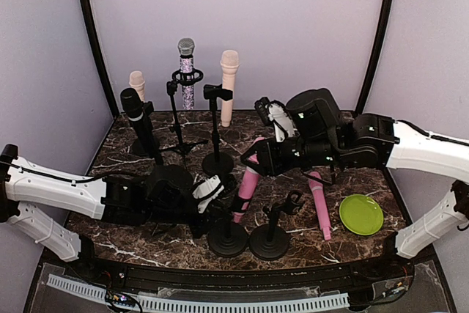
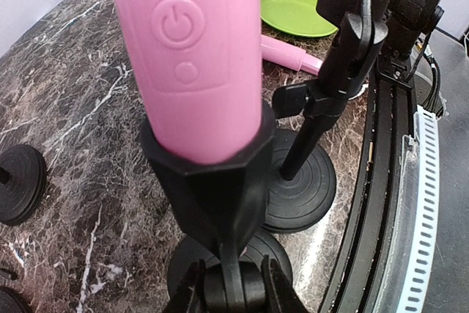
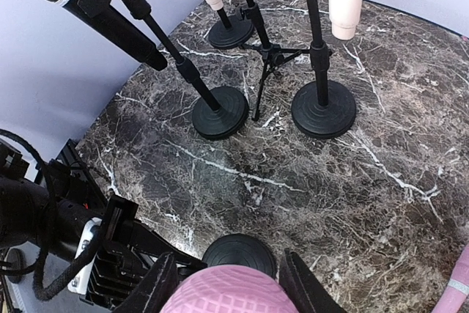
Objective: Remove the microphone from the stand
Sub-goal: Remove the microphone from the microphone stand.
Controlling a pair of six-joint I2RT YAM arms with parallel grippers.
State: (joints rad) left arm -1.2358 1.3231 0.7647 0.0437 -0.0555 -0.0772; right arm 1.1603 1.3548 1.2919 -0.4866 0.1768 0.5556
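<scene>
Pink mic (image 1: 248,181) sits tilted in the clip (image 2: 212,174) of its stand (image 1: 228,240), near the front of the counter (image 3: 352,203). Left fingers (image 2: 275,292) pinch the stand's post (to keep it down, I think). Right fingers (image 3: 156,287) hug the mic's head, ready to pull.

Front crowded, middle bare
Black stand (image 1: 270,242) & lying pink mic (image 1: 320,207) block lower right; tabletop (image 3: 352,181) bare btwn front & back stands (image 3: 322,108).
</scene>
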